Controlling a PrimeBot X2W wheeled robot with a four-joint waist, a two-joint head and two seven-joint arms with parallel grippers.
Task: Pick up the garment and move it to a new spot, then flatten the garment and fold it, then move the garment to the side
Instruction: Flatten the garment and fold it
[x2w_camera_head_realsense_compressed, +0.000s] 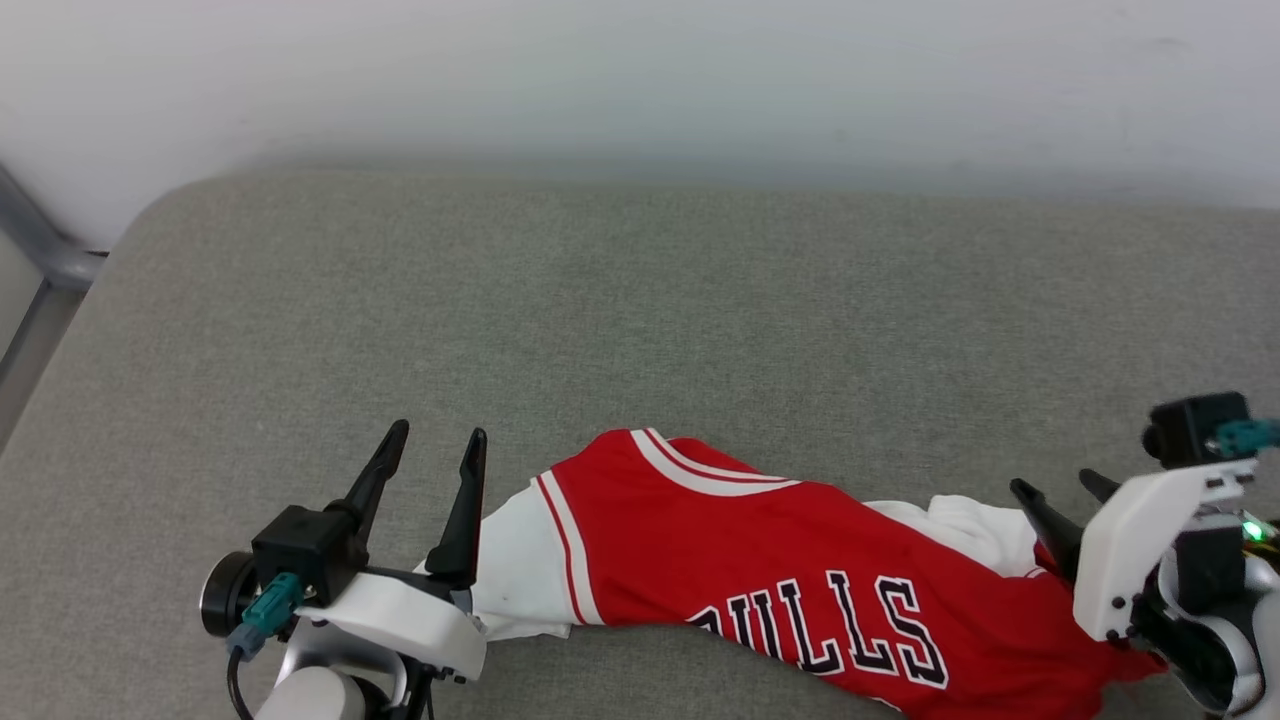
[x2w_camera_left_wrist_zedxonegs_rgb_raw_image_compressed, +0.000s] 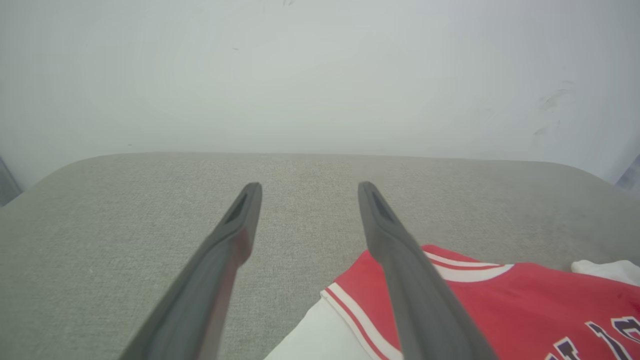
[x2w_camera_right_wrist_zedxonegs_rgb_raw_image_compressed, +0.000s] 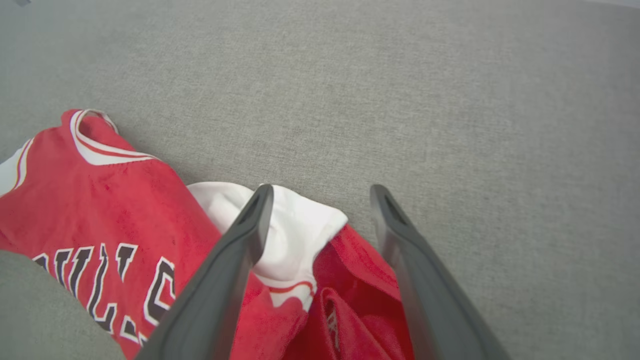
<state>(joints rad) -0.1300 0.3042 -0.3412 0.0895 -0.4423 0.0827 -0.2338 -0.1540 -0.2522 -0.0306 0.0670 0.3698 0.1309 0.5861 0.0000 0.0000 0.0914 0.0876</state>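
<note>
**Site report: jersey crumpled at the near edge, both pincers spread**

Head view: The garment (x2w_camera_head_realsense_compressed: 760, 560), a red jersey with white sleeves and black white-edged lettering, lies crumpled along the near edge of the grey fabric-covered counter (x2w_camera_head_realsense_compressed: 640, 300). It runs from near the middle towards the right. The left pincer (x2w_camera_head_realsense_compressed: 440, 432) stands at the jersey's left end, fingers spread, with its inner finger just beside the white sleeve. The right pincer (x2w_camera_head_realsense_compressed: 1053, 482) sits at the jersey's right end, fingers apart, over bunched white and red cloth. A pale wall (x2w_camera_head_realsense_compressed: 640, 80) backs the counter.

Left wrist view: The left pincer (x2w_camera_left_wrist_zedxonegs_rgb_raw_image_compressed: 310, 185) is spread wide, with bare counter (x2w_camera_left_wrist_zedxonegs_rgb_raw_image_compressed: 125, 225) between its fingers. The garment (x2w_camera_left_wrist_zedxonegs_rgb_raw_image_compressed: 500, 300) lies at the lower right, partly behind the right-hand finger.

Right wrist view: The right pincer (x2w_camera_right_wrist_zedxonegs_rgb_raw_image_compressed: 322, 187) is spread. A white sleeve (x2w_camera_right_wrist_zedxonegs_rgb_raw_image_compressed: 295, 235) and folds of red cloth lie between and below its fingers. The rest of the garment (x2w_camera_right_wrist_zedxonegs_rgb_raw_image_compressed: 110, 210) spreads to the left on the counter (x2w_camera_right_wrist_zedxonegs_rgb_raw_image_compressed: 450, 100). Whether the fingers touch the cloth cannot be told.
</note>
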